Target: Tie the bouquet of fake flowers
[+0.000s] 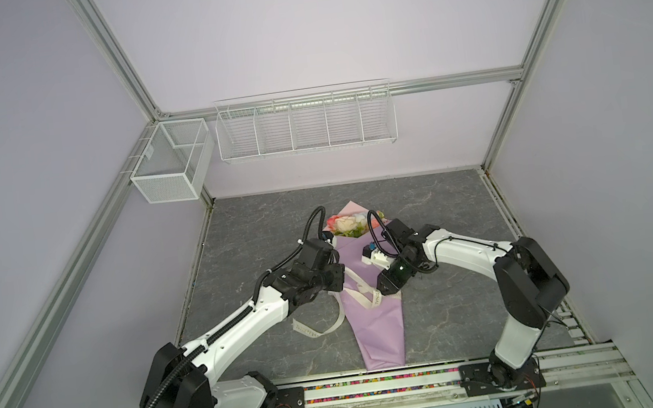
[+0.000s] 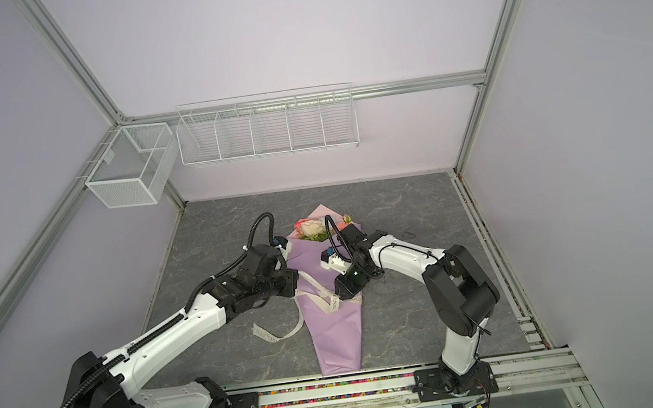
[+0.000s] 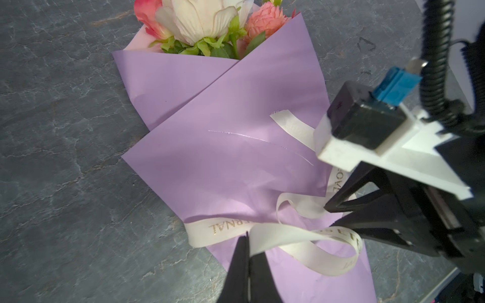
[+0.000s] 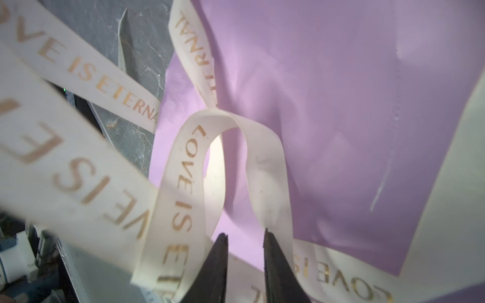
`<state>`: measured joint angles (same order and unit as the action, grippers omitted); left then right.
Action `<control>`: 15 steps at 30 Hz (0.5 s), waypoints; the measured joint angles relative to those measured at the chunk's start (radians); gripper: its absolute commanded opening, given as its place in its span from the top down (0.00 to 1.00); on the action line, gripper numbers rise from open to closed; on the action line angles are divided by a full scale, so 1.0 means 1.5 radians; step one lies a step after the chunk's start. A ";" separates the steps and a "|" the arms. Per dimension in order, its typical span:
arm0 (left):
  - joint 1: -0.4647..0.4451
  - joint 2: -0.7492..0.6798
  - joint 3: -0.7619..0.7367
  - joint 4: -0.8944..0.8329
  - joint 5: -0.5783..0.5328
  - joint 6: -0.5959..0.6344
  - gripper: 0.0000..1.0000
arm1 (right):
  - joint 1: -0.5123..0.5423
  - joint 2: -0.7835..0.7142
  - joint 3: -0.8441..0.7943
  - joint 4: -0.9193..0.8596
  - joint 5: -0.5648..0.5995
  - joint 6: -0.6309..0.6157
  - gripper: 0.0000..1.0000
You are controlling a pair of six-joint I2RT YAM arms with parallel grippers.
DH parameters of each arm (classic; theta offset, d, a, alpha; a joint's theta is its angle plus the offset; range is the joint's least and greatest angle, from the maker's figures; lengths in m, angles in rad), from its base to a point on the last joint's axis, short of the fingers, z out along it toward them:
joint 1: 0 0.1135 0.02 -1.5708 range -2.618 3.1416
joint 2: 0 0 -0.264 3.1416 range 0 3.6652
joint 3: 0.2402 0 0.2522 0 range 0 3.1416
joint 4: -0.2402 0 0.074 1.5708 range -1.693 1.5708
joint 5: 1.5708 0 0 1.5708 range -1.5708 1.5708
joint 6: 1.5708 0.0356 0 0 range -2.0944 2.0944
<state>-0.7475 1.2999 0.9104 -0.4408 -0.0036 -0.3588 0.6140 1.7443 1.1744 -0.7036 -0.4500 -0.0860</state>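
Your left gripper (image 3: 247, 245) is clamped on the ribbon (image 3: 225, 228) across the bouquet of fake flowers (image 3: 199, 23). Your right gripper (image 4: 246, 237) stands parted beside a ribbon loop.

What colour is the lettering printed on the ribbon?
Gold, on the cream ribbon; it shows best in the right wrist view.

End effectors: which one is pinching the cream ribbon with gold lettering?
The left end effector: its fingertips are shut on the cream ribbon with gold lettering. The right end effector has its fingertips apart and grips nothing.
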 measured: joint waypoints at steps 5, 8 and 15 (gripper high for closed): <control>0.001 0.044 0.004 -0.003 0.014 -0.005 1.00 | -0.025 -0.100 -0.018 0.010 0.072 0.035 0.56; 0.001 0.071 0.017 -0.007 0.026 -0.005 1.00 | -0.028 -0.174 -0.050 0.022 0.089 0.049 0.60; 0.001 0.078 0.040 -0.011 0.036 -0.005 1.00 | 0.046 -0.256 -0.204 0.089 0.073 0.090 0.62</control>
<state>-0.7467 1.4162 0.9699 -0.4572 0.0502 -0.3660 0.6823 1.3609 0.8688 -0.5709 -0.3408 0.0483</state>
